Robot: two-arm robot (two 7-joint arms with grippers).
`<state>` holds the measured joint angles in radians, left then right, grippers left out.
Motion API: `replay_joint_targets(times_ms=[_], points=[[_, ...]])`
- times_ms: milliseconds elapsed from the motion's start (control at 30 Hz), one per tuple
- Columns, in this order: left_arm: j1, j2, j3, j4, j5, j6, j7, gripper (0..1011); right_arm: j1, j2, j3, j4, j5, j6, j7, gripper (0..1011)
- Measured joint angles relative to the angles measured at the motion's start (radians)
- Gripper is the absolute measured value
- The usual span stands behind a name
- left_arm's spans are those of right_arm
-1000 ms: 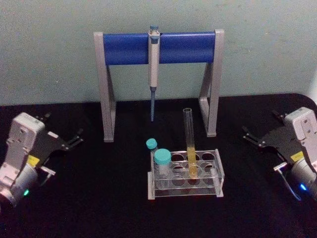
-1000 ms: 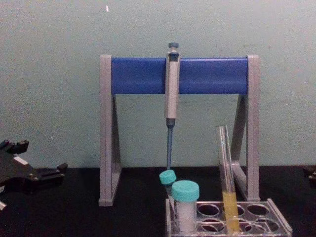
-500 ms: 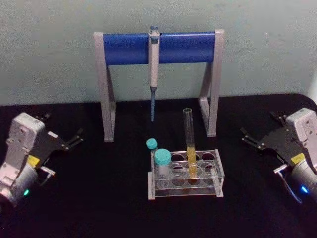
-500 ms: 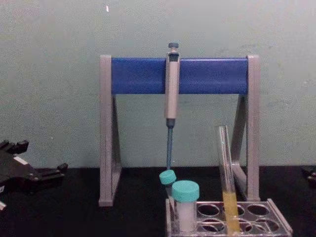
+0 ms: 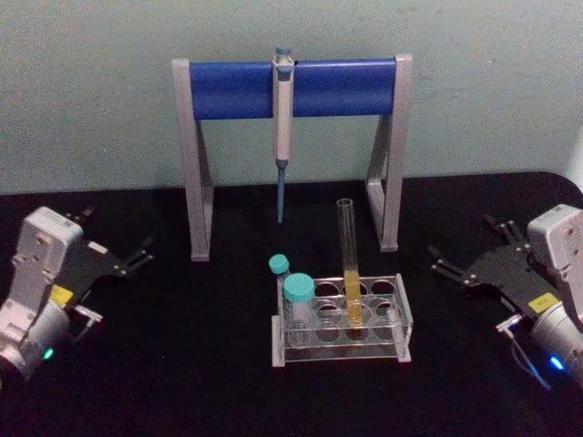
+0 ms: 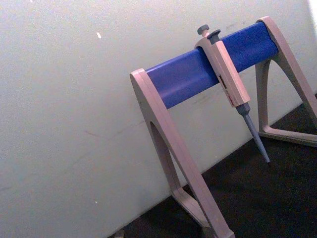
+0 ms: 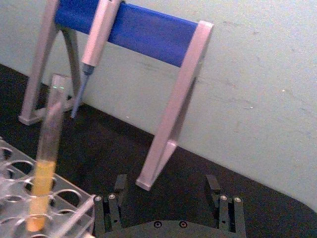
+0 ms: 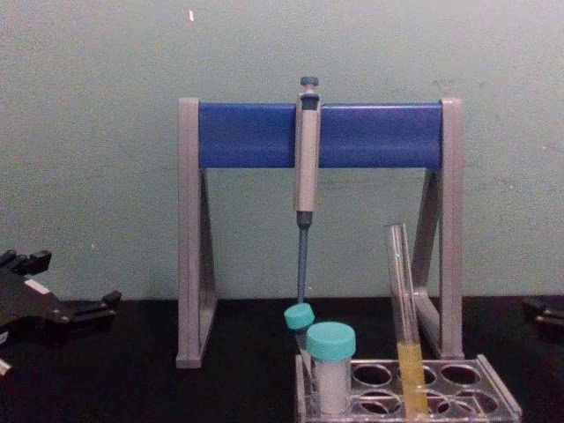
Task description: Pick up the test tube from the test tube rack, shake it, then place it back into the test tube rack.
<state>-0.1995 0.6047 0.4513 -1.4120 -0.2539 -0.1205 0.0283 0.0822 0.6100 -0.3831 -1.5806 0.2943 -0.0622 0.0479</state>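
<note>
A black table [image 5: 182,364] covers the whole near part of the scene, dark and matte. At its middle, closest to the robot, stands the test tube rack [image 5: 342,319], low and of clear plastic, with round holes in its top plate. The test tube [image 5: 349,264] stands in one hole a little right of the rack's middle. It rises high over the plate, it leans slightly, and yellow liquid fills its lower part. No gripper touches it. At the left end of the rack stand two short teal-capped tubes [image 5: 298,289], one behind the other.

The left gripper [image 5: 117,232] is low over the table at the left side, well apart from the rack, and its fingers are spread with nothing between them. The right gripper [image 5: 460,244] is at the right side, nearer to the rack but not touching it. In the right wrist view its two fingers [image 7: 119,184] stand wide apart and hold nothing.

Behind the rack stands the pipette stand [image 5: 232,88], with grey legs and a blue crossbar. A grey pipette [image 5: 282,109] hangs from the bar, its blue tip pointing down. Just behind the stand the table ends at a plain pale green wall [image 5: 91,91].
</note>
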Motion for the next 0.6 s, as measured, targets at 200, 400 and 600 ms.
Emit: replay_joint_targets(times_ms=[200,400,600], points=[[0.000,0.000,0.000,0.000,0.000,0.000,0.000,1010,-0.018,-0.014,0.004,-0.035,0.011,0.015,0.028,1000],[0.000,0.000,0.000,0.000,0.000,0.000,0.000,1009,-0.021,-0.033,0.002,-0.051,0.023,0.027,0.062,1000],[0.000,0.000,0.000,0.000,0.000,0.000,0.000,1009,-0.011,-0.058,-0.004,-0.050,0.041,0.042,0.111,1000]])
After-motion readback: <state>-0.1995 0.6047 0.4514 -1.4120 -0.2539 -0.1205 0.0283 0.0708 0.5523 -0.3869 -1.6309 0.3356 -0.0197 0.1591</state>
